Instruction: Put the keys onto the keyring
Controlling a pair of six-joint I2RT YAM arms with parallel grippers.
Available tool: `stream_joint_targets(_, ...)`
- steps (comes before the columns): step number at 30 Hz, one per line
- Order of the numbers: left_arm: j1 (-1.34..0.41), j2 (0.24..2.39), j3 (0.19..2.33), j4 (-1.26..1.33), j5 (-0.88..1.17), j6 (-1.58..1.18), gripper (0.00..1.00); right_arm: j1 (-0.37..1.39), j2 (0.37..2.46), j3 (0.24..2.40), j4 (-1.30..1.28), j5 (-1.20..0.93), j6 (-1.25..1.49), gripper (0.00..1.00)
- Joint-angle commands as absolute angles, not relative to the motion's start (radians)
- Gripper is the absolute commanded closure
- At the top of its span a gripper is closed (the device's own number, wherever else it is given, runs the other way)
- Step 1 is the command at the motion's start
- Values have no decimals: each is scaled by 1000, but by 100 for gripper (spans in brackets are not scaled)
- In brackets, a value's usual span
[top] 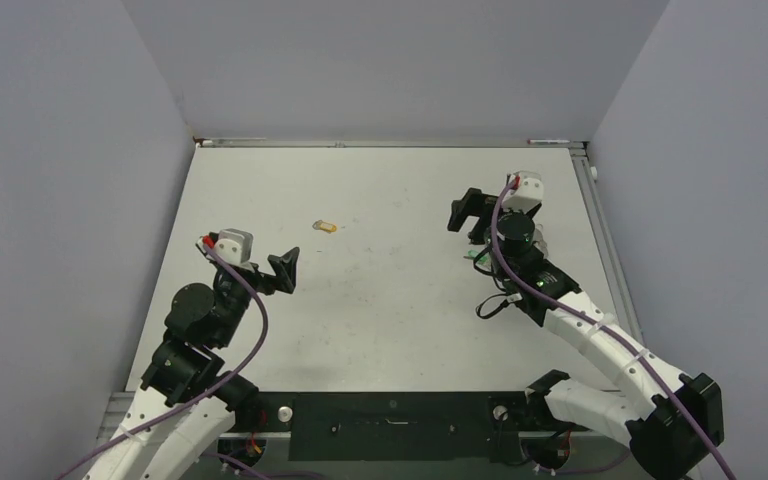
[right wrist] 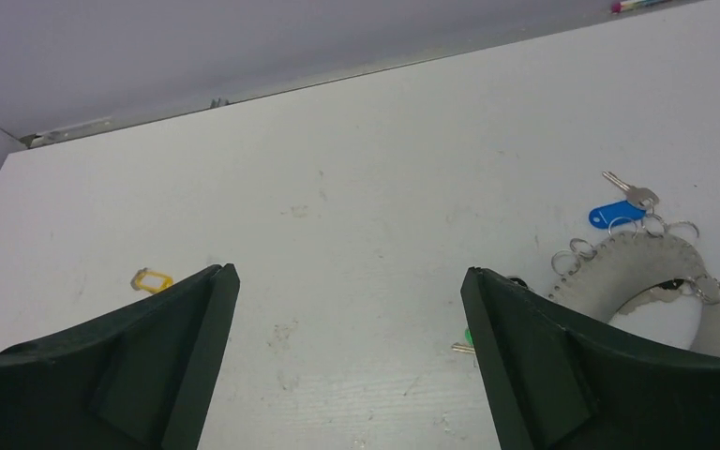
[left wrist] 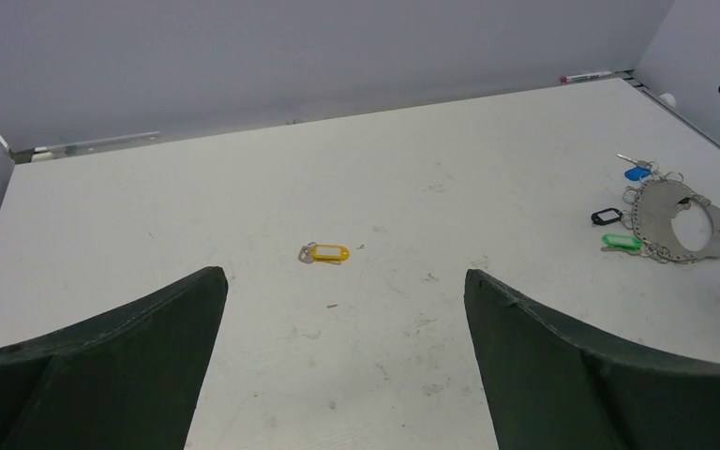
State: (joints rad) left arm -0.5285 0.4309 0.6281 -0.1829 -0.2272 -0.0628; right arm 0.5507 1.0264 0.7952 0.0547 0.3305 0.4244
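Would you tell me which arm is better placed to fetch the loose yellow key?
Left. The open left hand faces the yellow key lying close ahead; the right hand hovers by the keyring, farther off.

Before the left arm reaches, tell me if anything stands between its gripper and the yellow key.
Nothing visible does. The left gripper is open, and only bare table lies between it and the yellow key. The keyring lies well off to the right of that path.

Silvery keyring (left wrist: 652,217), yellow key (left wrist: 328,252), blue key (left wrist: 636,173)
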Motion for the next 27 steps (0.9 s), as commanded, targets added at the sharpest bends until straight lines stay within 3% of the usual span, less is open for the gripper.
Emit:
stream_joint_targets(1, -532, 422, 635, -151, -230, -49, 4, 550, 1021, 802, 31, 449, 527, 5)
stream_joint_targets(6, -532, 417, 634, -152, -236, -46, 4, 549, 1066, 848, -94, 504, 559, 1)
stream_joint_targets(11, -532, 419, 633, -151, -234, -46, 4, 537, 1168, 921, -281, 644, 663, 5)
stream_joint_targets(15, -534, 424, 633, -153, -227, -44, 4, 472, 1270, 982, -398, 635, 720, 5)
stream_joint_targets(27, -537, 427, 634, -151, -219, -44, 4, 339, 1479, 1016, -370, 562, 717, 13)
